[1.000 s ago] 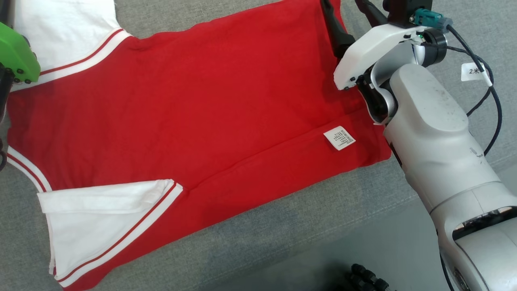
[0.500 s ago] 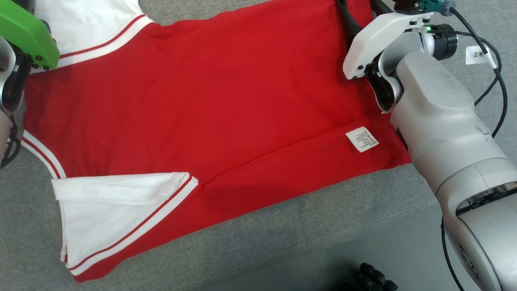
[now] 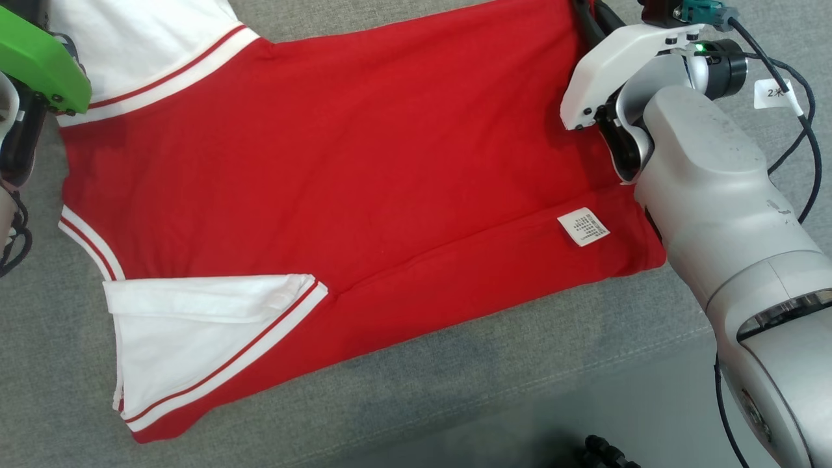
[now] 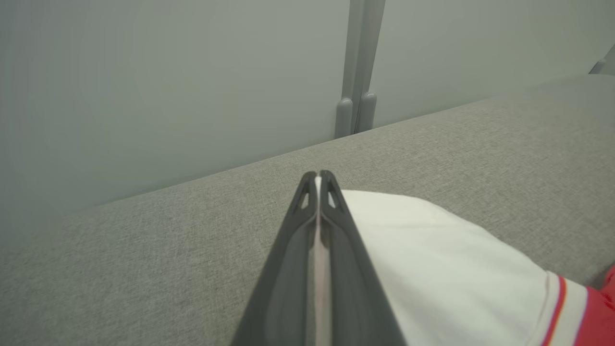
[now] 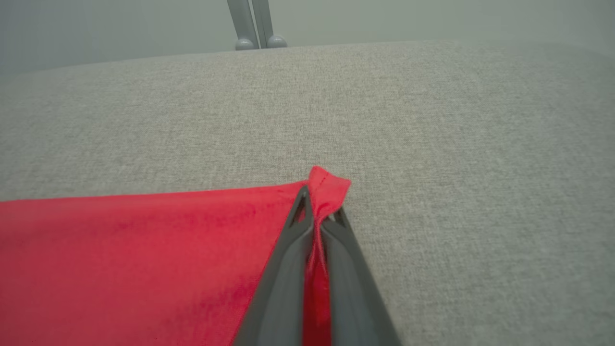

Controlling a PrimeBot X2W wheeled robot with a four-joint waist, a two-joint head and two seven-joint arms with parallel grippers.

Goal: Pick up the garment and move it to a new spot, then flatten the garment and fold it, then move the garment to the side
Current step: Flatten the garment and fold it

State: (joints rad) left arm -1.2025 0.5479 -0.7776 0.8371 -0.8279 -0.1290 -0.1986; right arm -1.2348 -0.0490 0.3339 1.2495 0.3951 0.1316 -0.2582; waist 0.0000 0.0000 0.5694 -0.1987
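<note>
The garment [image 3: 338, 169] is a red shirt with white, red-striped sleeves, spread flat on the grey cushion; a white care label [image 3: 583, 226] shows near its right hem. In the right wrist view my right gripper [image 5: 317, 204] is shut on the garment's red far hem corner [image 5: 329, 185], which sticks up between the fingers. My left gripper [image 4: 317, 179] is shut on the edge of the white sleeve [image 4: 442, 259], a thin strip of white cloth pinched between its fingers. In the head view the right arm [image 3: 689, 175] covers the shirt's right edge.
The grey fabric cushion [image 3: 455, 390] carries the shirt, and its front edge runs across the lower right [image 3: 650, 364]. A pale wall with a grey post [image 4: 355, 67] stands behind the cushion. Black cables [image 3: 796, 130] hang by the right wrist.
The right gripper's fingers have gone from wide open to shut on the red hem corner. The head view has shifted, so the shirt sits further right in it.
</note>
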